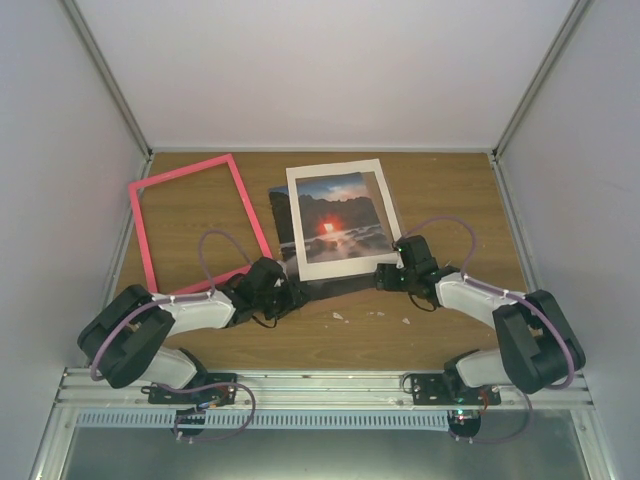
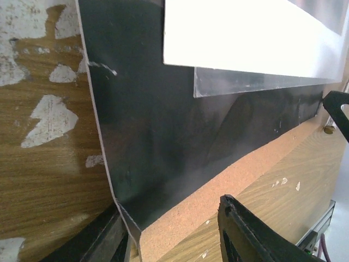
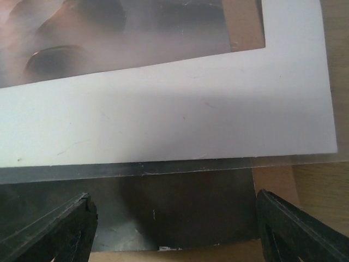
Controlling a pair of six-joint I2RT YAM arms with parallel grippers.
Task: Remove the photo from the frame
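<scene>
The left gripper (image 2: 173, 232) is hovering with its jaws partly apart at the near left corner of the photo (image 2: 163, 136). One finger is sitting just below that corner and the other is standing off over the bare table (image 1: 450, 200). I cannot tell whether either finger is touching the print. The right gripper (image 3: 173, 218) is hanging low with its jaws wide and nothing pinched between them, its two fingers flanking the near right end of the photo's edge. The photo is lying flat and out of the frame (image 1: 181, 171), about midway across the table and closer to the far edge than the near one. It is resting on a brown backing board (image 2: 218, 185), which is showing as a strip along its near side. Its surface is glossy and is reading almost black at the near corners, with a thin pale edge. Farther up it is showing dark rocks, misty water and a red-orange sun glowing at the centre. A white mat board (image 3: 163, 109) is lying skewed on top, so the photo is sticking out past its left and near sides while the sun is showing through its window. A clear sheet (image 2: 245, 84) is peeking out just beyond the mat's near edge. The pink-red frame is lying empty toward the far left corner of the table, just beside the stack, with wood showing through its opening.
</scene>
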